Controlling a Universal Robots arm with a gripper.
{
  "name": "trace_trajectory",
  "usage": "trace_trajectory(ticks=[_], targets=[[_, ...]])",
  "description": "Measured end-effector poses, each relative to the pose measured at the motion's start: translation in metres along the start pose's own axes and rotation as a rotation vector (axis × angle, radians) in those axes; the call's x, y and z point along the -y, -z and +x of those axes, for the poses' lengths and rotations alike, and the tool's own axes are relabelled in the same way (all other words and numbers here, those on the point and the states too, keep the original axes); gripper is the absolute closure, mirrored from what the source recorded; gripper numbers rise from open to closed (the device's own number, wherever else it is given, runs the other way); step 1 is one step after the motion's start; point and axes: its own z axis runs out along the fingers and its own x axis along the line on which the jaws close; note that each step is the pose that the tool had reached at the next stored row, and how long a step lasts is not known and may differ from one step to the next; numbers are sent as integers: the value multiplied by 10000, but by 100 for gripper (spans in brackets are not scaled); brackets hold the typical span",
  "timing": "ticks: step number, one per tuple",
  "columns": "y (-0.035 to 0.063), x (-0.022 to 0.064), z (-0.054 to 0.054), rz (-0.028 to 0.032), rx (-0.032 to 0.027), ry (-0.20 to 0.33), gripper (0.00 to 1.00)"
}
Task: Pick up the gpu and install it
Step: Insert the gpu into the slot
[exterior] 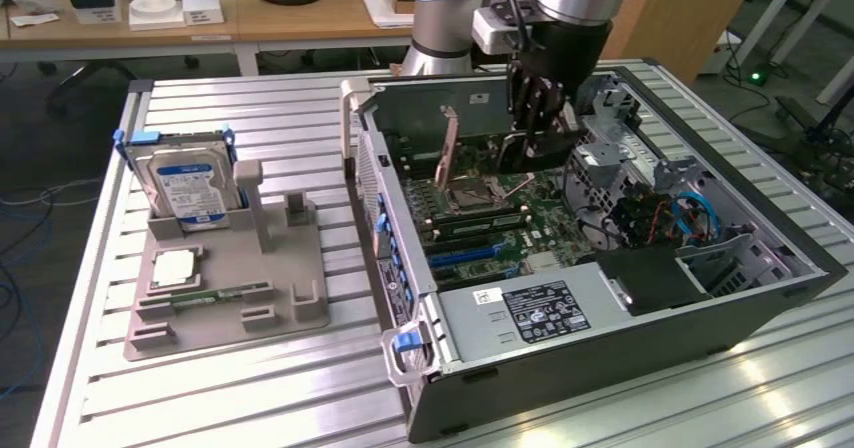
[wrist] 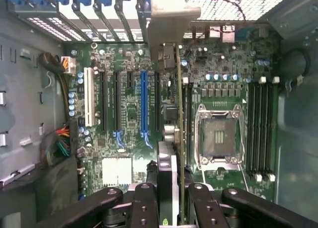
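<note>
Pincer (wrist: 171, 203) clamps gpu (wrist: 169, 54) edge-on (case walls (wrist: 30, 89) well apart) over motherboard (wrist: 129, 114).

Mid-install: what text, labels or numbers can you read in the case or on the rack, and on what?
No text can be read as words.
hard drive label, blue and white: print too small.
power supply label, white and black: print too small.
motherboard markings: too small.

I had the gpu (wrist: 179, 104) inside the case (exterior: 747, 278), above the motherboard (wrist: 129, 114); the hard drive (exterior: 187, 188) stood in its rack (exterior: 287, 268) at the exterior view's left.
</note>
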Motion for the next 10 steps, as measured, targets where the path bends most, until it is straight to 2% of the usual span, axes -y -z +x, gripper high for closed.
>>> trace_trajectory(ticks=[3, 7, 10], targets=[[-38, -35, 14, 1, -12, 9, 72], [-64, -68, 131, 0, -11, 7, 72], [-115, -163, 145, 0, -13, 8, 72]])
